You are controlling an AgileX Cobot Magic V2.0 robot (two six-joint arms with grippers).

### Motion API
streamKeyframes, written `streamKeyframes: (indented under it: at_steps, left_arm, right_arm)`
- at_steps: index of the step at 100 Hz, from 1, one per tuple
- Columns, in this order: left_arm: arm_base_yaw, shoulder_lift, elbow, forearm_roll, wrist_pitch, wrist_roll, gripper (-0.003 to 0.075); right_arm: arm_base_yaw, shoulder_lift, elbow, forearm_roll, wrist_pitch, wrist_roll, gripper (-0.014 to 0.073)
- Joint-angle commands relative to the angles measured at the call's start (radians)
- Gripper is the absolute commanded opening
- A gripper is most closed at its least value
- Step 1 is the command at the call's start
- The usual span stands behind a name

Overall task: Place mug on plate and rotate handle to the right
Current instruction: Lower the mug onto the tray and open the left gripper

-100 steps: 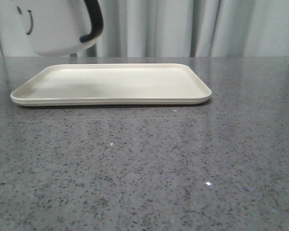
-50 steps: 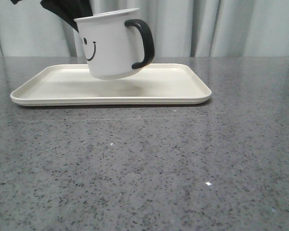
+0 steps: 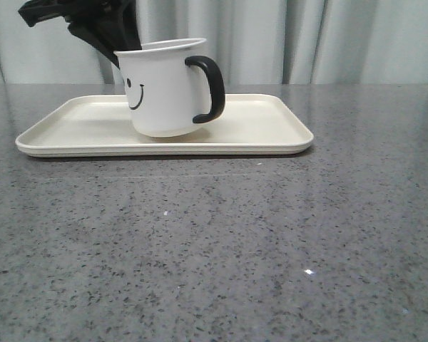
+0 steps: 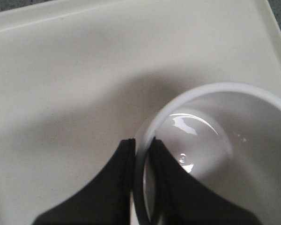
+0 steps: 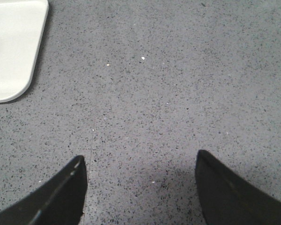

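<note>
The white mug (image 3: 164, 89) with a black smiley face stands slightly tilted in the middle of the cream plate (image 3: 264, 128), its base at the plate's surface. Its black handle (image 3: 212, 89) points to the right in the front view. My left gripper (image 3: 120, 50) comes down from the upper left and is shut on the mug's rim, one finger inside and one outside. From the left wrist, the fingertips (image 4: 126, 154) pinch the mug (image 4: 225, 140) wall over the plate (image 4: 61, 70). My right gripper (image 5: 140, 187) hangs open over bare table, with the plate (image 5: 14, 56) corner off to one side.
The grey speckled table (image 3: 271, 242) stretches in front of and to the right of the plate. Pale curtains (image 3: 328, 43) hang behind the table's far edge.
The mug came down from the upper left and moved right onto the middle of the plate, held by my left gripper throughout. It is lower and more upright than half a second ago.
</note>
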Motion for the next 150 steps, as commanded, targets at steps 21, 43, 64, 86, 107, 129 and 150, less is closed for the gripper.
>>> streamKeyframes:
  at_steps: [21,43,64,86,107,129,150]
  left_arm:
    - [-0.008,-0.017,-0.036,-0.014,-0.039,-0.009,-0.0020]
    - [-0.008,-0.016,-0.036,-0.014,-0.035,-0.009,-0.0020]
    - [-0.008,-0.016,-0.036,-0.014,-0.022,-0.003,-0.0018]
    - [-0.008,-0.016,-0.036,-0.014,-0.004,-0.003,-0.0018]
    - [-0.008,-0.016,-0.036,-0.014,-0.004,0.001,0.0106]
    - [-0.008,-0.016,-0.036,-0.014,0.001,0.001,0.0382]
    - [-0.008,-0.016,-0.036,-0.014,0.004,0.001,0.0452]
  right_arm:
    - [0.002,0.009,-0.033,-0.003,-0.067,0.001,0.0500]
    - [0.002,0.009,-0.033,-0.003,-0.067,0.001,0.0500]
    - [0.002,0.009,-0.033,-0.003,-0.068,0.001,0.0500]
    - [0.002,0.009,-0.033,-0.003,-0.068,0.001,0.0500]
    - [0.002,0.009,-0.033,-0.003,-0.068,0.001,0.0500]
    - [0.002,0.009,-0.033,-0.003,-0.068,0.001,0.0500]
    - [0.002,0.009,-0.033,-0.003,-0.068,0.001,0.0500]
